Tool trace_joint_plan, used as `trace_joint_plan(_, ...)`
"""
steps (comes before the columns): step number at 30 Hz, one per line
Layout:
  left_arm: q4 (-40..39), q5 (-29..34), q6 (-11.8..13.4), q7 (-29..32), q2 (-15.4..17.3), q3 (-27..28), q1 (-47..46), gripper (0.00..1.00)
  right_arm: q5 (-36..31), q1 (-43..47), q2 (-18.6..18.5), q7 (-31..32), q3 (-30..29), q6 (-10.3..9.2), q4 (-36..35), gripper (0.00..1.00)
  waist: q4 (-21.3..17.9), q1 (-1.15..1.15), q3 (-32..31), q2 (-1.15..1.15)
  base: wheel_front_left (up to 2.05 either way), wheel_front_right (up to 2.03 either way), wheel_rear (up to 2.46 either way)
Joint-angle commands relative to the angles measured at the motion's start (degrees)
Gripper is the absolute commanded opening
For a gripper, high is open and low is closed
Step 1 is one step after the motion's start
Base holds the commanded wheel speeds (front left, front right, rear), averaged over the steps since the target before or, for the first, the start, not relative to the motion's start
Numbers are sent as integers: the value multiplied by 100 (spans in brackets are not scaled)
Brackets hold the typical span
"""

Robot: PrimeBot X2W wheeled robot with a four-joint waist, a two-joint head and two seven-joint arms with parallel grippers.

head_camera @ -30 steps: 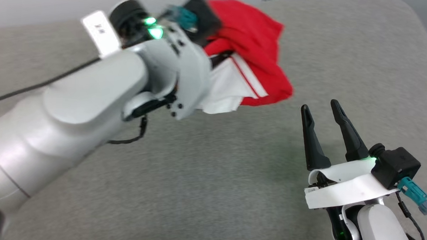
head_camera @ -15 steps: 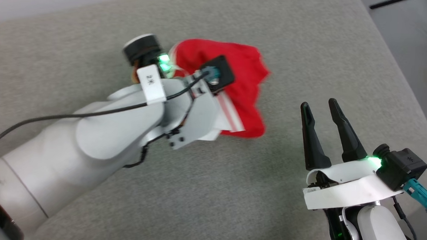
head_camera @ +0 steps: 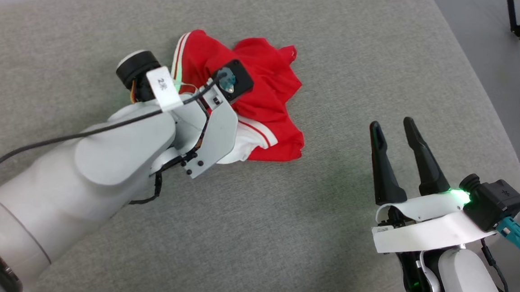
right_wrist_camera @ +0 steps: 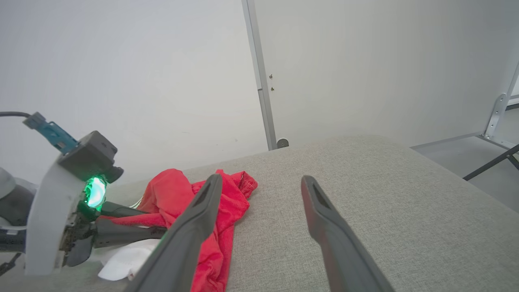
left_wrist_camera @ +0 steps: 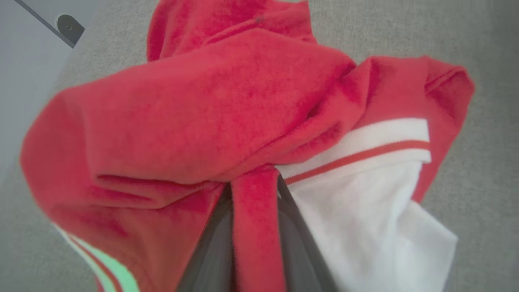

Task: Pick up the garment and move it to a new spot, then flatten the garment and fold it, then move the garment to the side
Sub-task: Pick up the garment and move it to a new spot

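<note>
Crumpled in a heap just left of centre in the head view, on a grey woven upholstered surface (head_camera: 308, 239): a red sleeveless jersey (head_camera: 268, 83) with a white panel and white-and-red striped trim; lying on that cloth top, bunched and folded over itself rather than spread flat.

Clamped on a narrow red fold of it: the left gripper (left_wrist_camera: 254, 190), two long dark fingers drawn nearly together with only that strip of cloth pinched between them; from the left wrist, red bulk gathered just beyond the fingertips, the white panel (left_wrist_camera: 365, 227) hanging to the right of them, a striped band across its upper edge; from the head, a pale forearm (head_camera: 105, 163) and wrist lying over the near left part of the heap, fingers hidden beneath.

Well apart from the jersey, at the lower right in the head view: the right gripper (head_camera: 392, 127); dark fingers spread wide, nothing between them, nothing touched; hovering above bare grey cloth with tips pointing away from the robot; from the right wrist, the red heap off to the left beyond its left finger.

Behind the surface: a pale plain wall (right_wrist_camera: 121, 61) crossed by a thin grey vertical strip (right_wrist_camera: 260, 81); past the right edge, grey floor (head_camera: 496, 52) and black metal frame legs (head_camera: 512, 29).
</note>
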Motion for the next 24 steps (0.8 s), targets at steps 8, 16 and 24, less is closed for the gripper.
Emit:
trace_joint_plan(8, 184, -876, 12, -1054, -270, -29, -333, 100, -439, 90, 11, -27, -255, -4, 140, 100, 725, 0, -448, 0, 0, 0, 0)
trace_joint_plan(16, 418, -1892, 12, -2739, -267, -34, 34, 100, -910, 306, -214, -27, -390, -4, 509, 100, 1631, 0, -1194, 0, 0, 0, 0)
trace_joint_plan(24, 869, -2543, 11, -3756, -167, 164, 1511, 100, -964, 703, -730, 26, -503, -4, 922, 100, 2574, 0, -1813, 0, 0, 0, 0)
